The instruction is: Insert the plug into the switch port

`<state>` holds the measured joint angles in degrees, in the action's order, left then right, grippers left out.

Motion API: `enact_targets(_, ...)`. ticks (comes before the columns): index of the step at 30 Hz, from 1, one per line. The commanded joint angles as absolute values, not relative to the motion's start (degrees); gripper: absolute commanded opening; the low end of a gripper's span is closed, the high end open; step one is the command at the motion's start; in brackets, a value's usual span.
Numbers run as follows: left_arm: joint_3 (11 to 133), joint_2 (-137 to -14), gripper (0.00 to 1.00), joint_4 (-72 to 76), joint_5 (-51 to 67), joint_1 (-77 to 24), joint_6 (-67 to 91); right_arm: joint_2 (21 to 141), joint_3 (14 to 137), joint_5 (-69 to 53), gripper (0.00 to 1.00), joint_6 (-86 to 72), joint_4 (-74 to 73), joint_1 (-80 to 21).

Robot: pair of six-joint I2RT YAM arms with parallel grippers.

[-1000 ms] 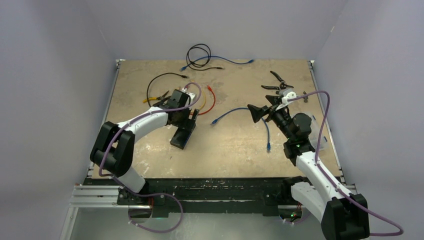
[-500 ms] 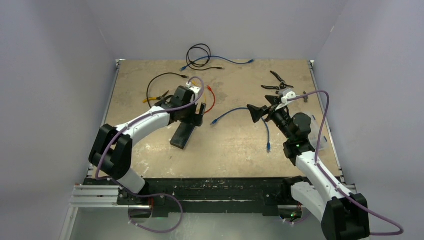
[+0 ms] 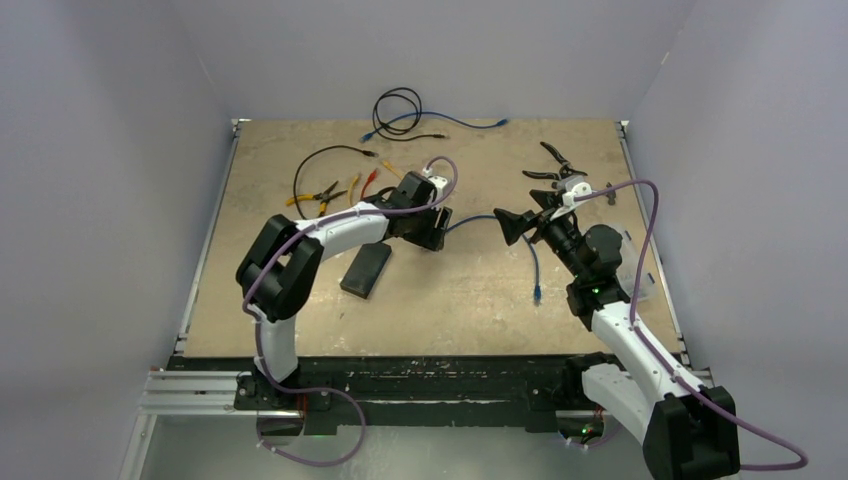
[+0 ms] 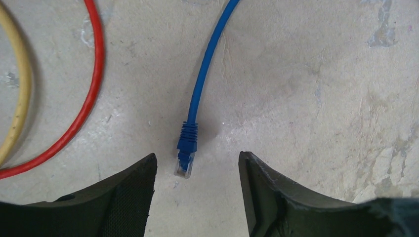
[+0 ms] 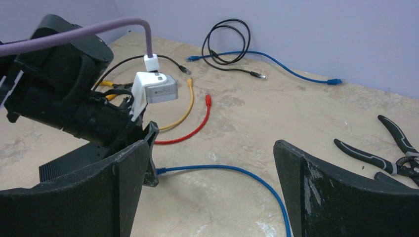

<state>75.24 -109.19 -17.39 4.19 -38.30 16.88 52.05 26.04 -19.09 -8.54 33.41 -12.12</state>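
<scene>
The switch (image 3: 365, 268) is a flat black box lying on the table left of centre, apart from both grippers. A blue cable (image 3: 475, 217) curves across the middle. Its left-end plug (image 4: 185, 159) lies flat on the table, clear tip toward my left gripper. My left gripper (image 4: 197, 165) is open and hovers just behind the plug, which lies near the left finger (image 4: 133, 192) without touching it. It also shows in the top view (image 3: 438, 232). My right gripper (image 3: 513, 226) is open and empty, raised above the cable's middle, facing left (image 5: 212, 163).
Red (image 4: 89, 98) and yellow (image 4: 17, 98) cables lie left of the plug. A black cable coil (image 3: 397, 105) and another blue cable (image 3: 455, 120) lie at the back. Black-handled pliers (image 3: 551, 165) lie back right, yellow-handled pliers (image 3: 318, 193) back left.
My left arm has swung right, from over the switch to the blue cable's left plug. The switch stays where it was. The right arm has not moved.
</scene>
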Motion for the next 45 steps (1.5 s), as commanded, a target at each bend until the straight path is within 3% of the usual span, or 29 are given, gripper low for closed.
enact_targets(1,78.8,-111.2,0.58,-15.7,8.0,-38.2,16.3,51.1,28.4,-18.6,0.99,-8.1,33.3,-12.5)
enact_targets(23,80.0,-116.5,0.32,-19.3,3.5,-38.2,13.4,52.8,28.5,-19.4,0.99,-8.4,34.1,-12.6)
enact_targets(35,80.2,-110.0,0.01,-23.2,6.8,-38.0,11.0,52.7,25.6,-18.4,0.99,-5.6,40.6,-12.6)
enact_targets(41,80.2,-106.0,0.00,-27.4,11.5,-37.2,9.4,53.2,28.4,-26.5,0.99,2.7,36.1,-12.6)
enact_targets(45,79.1,-104.0,0.00,-29.3,21.9,-32.9,10.6,52.9,29.1,-28.2,0.99,7.5,34.9,-12.7)
